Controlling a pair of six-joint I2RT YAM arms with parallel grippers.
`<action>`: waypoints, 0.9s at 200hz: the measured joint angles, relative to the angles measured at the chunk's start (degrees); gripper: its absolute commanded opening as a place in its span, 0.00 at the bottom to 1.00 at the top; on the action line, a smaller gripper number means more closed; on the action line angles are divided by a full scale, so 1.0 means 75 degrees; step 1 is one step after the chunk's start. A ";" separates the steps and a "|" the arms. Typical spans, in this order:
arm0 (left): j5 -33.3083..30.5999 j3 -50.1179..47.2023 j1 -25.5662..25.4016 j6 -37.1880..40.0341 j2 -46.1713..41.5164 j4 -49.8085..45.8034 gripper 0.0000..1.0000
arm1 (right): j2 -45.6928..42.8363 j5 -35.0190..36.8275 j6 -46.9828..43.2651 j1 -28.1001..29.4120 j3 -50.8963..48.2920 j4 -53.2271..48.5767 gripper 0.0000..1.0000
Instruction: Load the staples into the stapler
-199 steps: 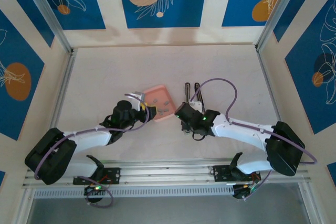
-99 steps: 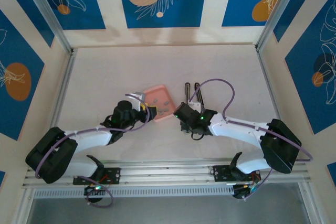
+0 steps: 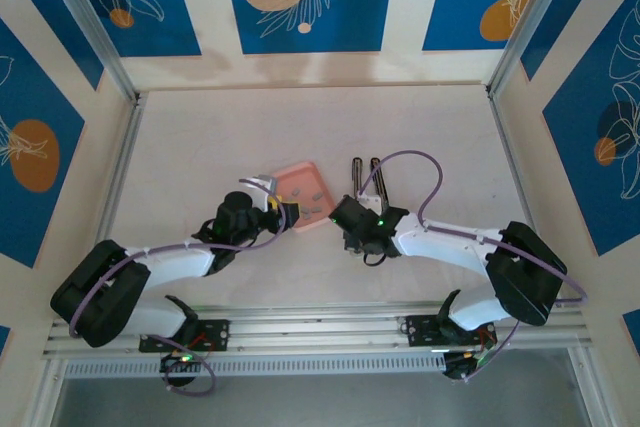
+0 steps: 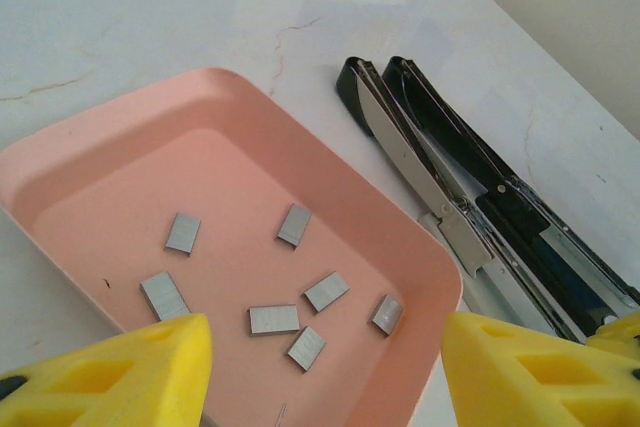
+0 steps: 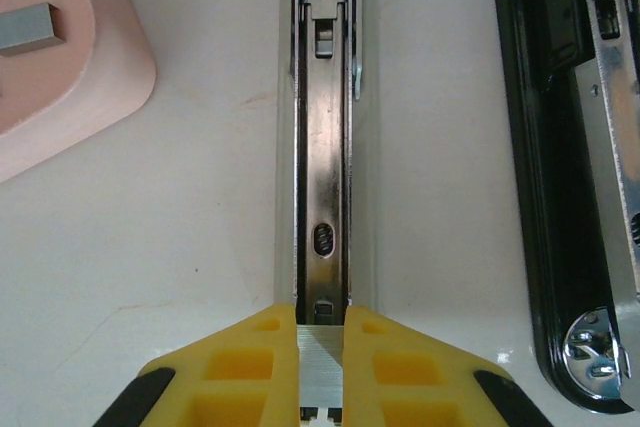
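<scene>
Pinching a staple strip [image 5: 320, 372], the right gripper [image 5: 320, 322] sits at the channel end of the opened stapler [image 5: 325, 147]. Left gripper [image 4: 325, 337] gapes wide over the pink tray [image 4: 120, 147] of loose staples [image 4: 274, 319].

A pale, faintly veined tabletop [image 3: 250, 127] lies evenly lit within cream walls [image 3: 408, 7] hung with deep-blue rectangular panels [image 3: 345, 17] of white leaf outlines and orange discs, with silver aluminium posts [image 3: 85, 17] slanting at the back corners.
</scene>
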 measured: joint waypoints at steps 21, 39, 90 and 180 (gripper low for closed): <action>0.0000 0.0000 0.0000 0.0003 0.0000 0.0015 0.62 | 0.0006 0.0000 0.0003 0.0000 0.0000 0.0000 0.14; 0.0000 0.0000 0.0000 0.0003 0.0000 0.0015 0.62 | 0.0009 0.0000 0.0000 0.0000 0.0000 0.0000 0.14; 0.0000 0.0000 -0.0006 0.0000 0.0000 0.0015 0.62 | 0.0140 0.0000 0.0003 0.0000 0.0000 0.0006 0.14; 0.0000 -0.0003 -0.0006 0.0003 0.0000 0.0015 0.62 | 0.0149 0.0003 0.0032 0.0006 0.0000 0.0015 0.14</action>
